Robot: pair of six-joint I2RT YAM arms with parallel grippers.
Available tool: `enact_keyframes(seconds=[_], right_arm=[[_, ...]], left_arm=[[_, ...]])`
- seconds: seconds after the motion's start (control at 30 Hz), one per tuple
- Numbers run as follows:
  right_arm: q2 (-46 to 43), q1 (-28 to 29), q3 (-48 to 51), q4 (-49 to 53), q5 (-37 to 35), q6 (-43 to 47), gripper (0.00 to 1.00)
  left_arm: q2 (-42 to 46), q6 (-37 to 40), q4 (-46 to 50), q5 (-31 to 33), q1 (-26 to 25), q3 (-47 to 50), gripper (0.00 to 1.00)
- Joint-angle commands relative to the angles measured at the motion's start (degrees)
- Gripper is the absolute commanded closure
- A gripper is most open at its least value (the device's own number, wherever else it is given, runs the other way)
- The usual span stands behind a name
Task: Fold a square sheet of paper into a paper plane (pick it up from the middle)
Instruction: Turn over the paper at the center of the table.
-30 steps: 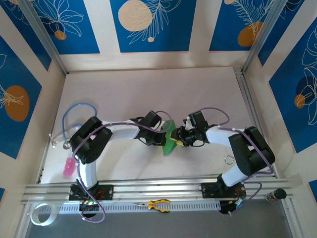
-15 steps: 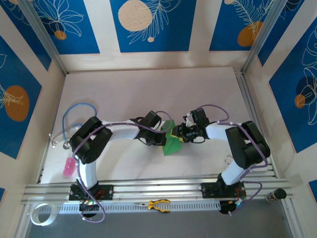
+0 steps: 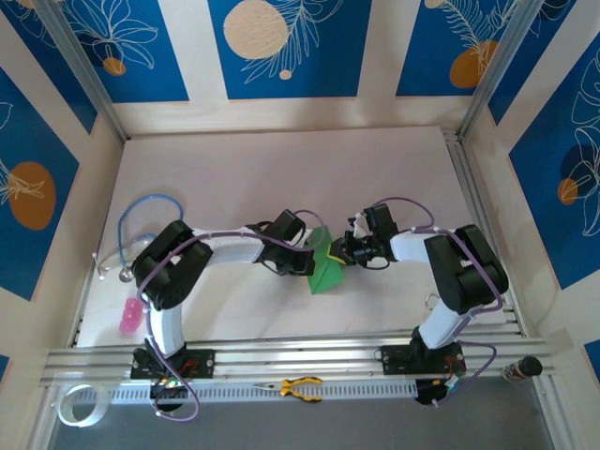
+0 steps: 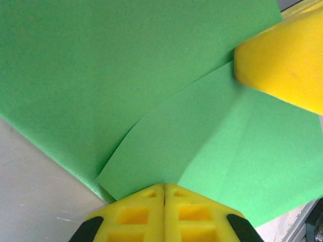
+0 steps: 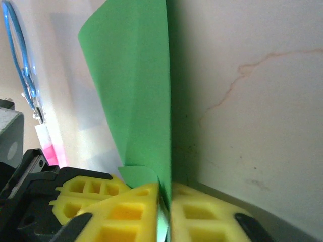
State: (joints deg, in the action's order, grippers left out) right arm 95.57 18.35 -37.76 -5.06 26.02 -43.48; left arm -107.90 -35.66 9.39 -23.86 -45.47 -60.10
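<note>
Green sheet of paper (image 3: 323,269) is held mid-bench (image 3: 281,178) btwn both arms: left fingers (image 4: 151,201) shut on a layered edge, right fingers (image 5: 149,199) pinching the opposite edge. We judge the job well along. A crease or two shows, and the sheet is already a narrow, pointed shape, so few folds are left.

My left end effector (image 4: 164,187) and right end effector (image 5: 165,192) have bright yellow fingers (image 5: 141,195) with square moulded pockets. Behind them come black joint housings (image 3: 169,264), white arm links (image 3: 230,248) and looping lilac cables (image 3: 405,206).
</note>
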Motion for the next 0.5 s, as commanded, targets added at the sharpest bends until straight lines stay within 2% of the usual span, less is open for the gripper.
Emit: enact_keyframes(seconds=[0.0,0.1,0.2,0.47], right_arm=[[-0.15,-0.17,-0.31,-0.01,2.11,1.00,0.91],[-2.31,-0.22,-0.82,1.63,1.38,2.09,0.94],[-5.90,-0.07,-2.48,6.83,-2.23,4.71,0.94],[-13.44,3.87,-14.61,31.25,-24.85,17.42,0.95]], left_arm=[[2.09,-0.72,1.80,0.06,0.15,-0.14,0.93],[5.28,-1.47,1.08,2.11,0.26,0.83,0.85],[9.64,-1.95,1.19,6.38,0.45,2.18,0.80],[24.75,-3.79,2.57,21.00,3.75,8.99,0.69]])
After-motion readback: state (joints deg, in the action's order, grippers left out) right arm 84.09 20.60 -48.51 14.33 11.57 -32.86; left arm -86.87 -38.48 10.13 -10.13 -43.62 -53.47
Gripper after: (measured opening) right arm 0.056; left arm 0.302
